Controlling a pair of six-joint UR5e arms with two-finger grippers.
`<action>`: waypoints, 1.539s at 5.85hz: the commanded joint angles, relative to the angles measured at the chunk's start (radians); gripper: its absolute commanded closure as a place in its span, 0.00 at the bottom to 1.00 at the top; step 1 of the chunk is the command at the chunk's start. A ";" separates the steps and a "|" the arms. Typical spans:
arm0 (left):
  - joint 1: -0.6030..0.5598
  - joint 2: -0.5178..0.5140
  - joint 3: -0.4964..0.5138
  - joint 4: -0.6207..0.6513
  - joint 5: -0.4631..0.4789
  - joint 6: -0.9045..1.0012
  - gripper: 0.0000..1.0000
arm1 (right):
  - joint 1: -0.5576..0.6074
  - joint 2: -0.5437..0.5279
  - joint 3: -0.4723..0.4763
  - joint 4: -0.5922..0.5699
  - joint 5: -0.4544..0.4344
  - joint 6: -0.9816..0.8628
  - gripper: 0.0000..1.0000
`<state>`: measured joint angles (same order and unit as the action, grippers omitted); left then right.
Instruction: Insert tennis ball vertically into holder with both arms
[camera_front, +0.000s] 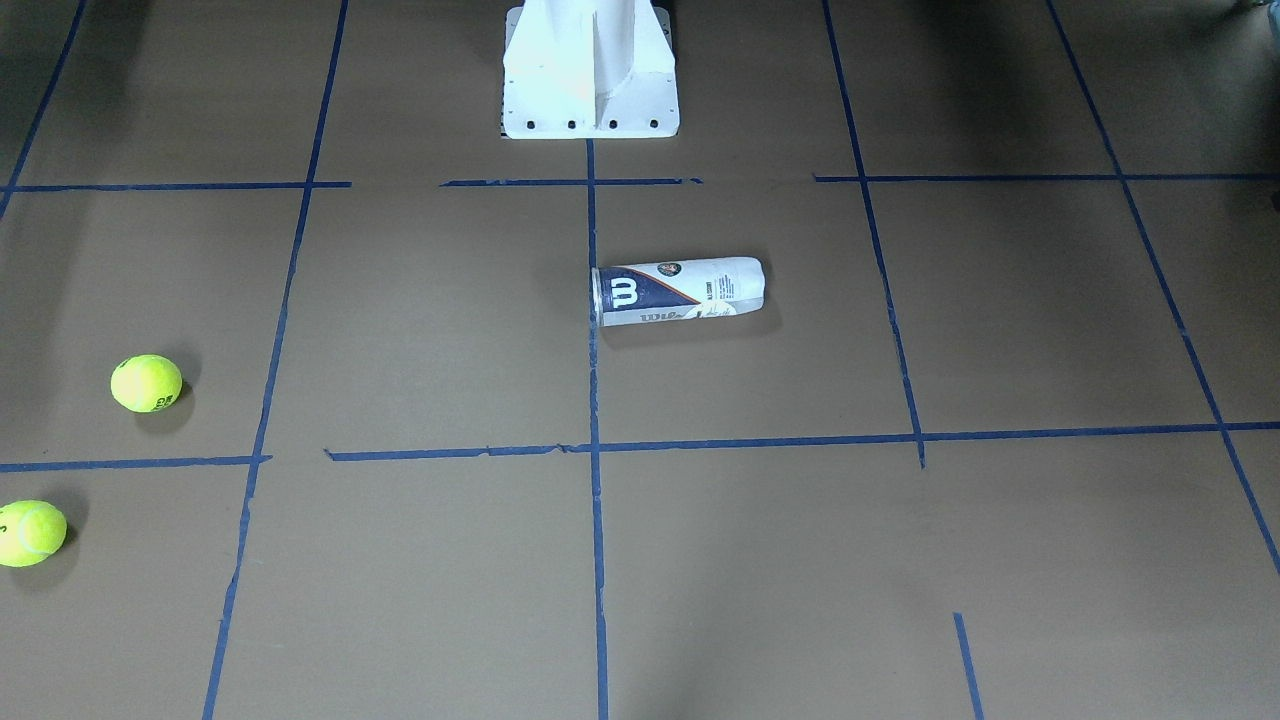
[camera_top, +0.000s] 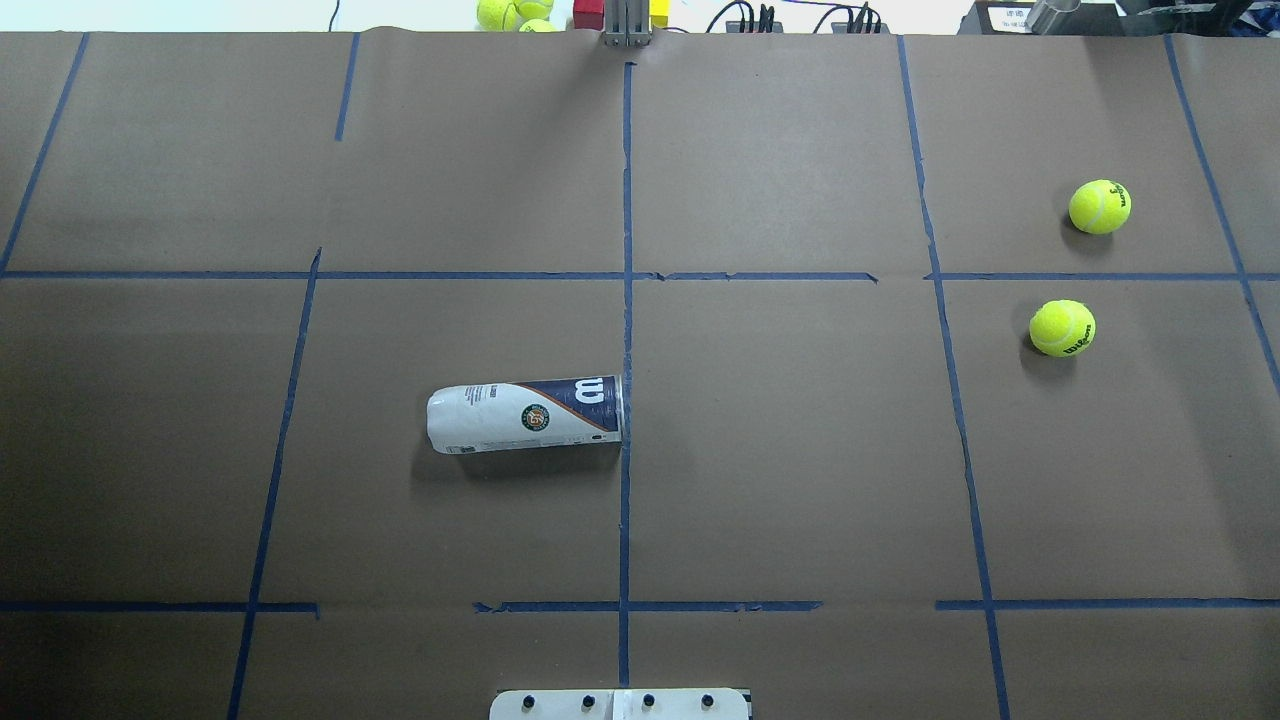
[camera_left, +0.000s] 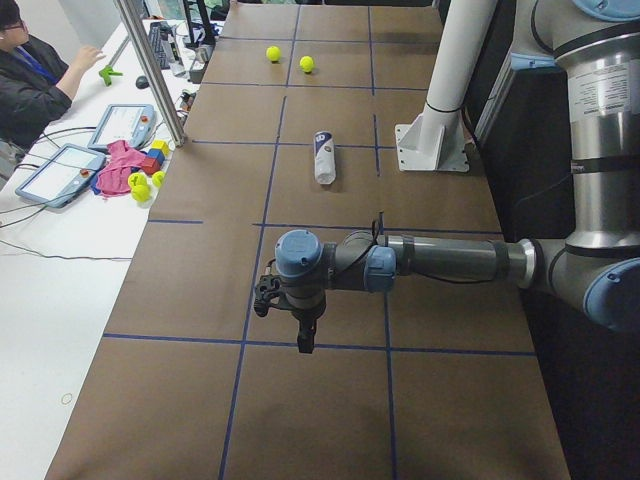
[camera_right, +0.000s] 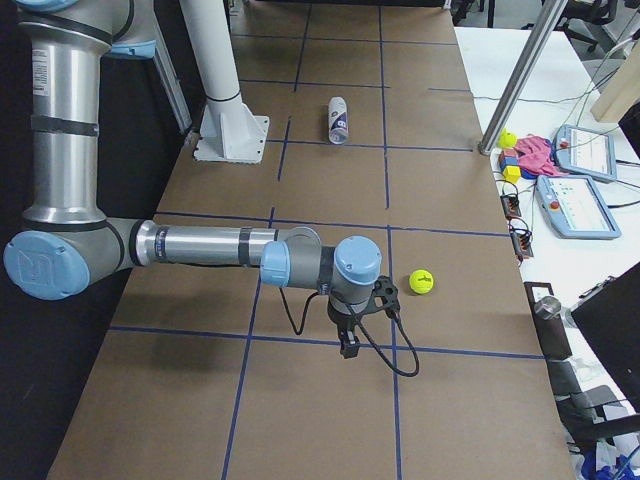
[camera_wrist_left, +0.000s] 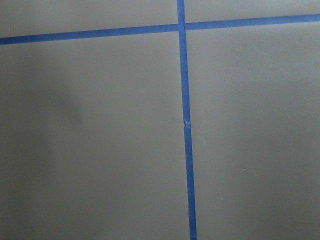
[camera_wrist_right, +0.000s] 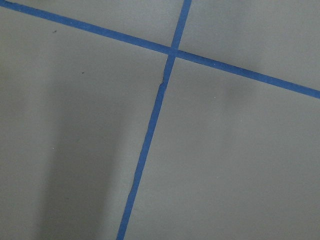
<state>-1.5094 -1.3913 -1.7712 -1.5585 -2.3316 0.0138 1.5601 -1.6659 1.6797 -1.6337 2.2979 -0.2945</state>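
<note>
Nothing done yet: the holder lies on its side, the tennis balls sit loose well away, and I can't tell how the jaws of the left gripper or right gripper stand.

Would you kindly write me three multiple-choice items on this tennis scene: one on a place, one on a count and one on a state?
1. In the overhead view, where do the tennis balls lie relative to the holder?
A. To its left
B. To its right
C. Inside it

2. How many tennis balls lie on the brown table?
A. One
B. Two
C. Four

3. How is the holder placed?
A. Standing upright
B. Hanging in the air
C. Lying on its side

Answers:
1 B: both balls sit far over on the view's right, while the holder lies just left of the centre tape line.
2 B: two yellow balls show on the brown surface.
3 C: its long labelled side rests flat on the table.
</note>
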 joint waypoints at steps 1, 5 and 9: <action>0.001 0.000 -0.002 -0.002 0.000 0.000 0.00 | 0.000 -0.002 0.002 0.015 0.002 0.001 0.00; 0.014 -0.131 -0.028 -0.014 0.003 -0.011 0.00 | 0.000 0.002 0.000 0.041 0.028 0.012 0.00; 0.142 -0.165 -0.070 -0.338 -0.026 -0.078 0.00 | 0.000 0.002 0.000 0.041 0.031 0.012 0.00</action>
<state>-1.4356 -1.5374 -1.8300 -1.7865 -2.3501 -0.0175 1.5601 -1.6644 1.6797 -1.5922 2.3277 -0.2823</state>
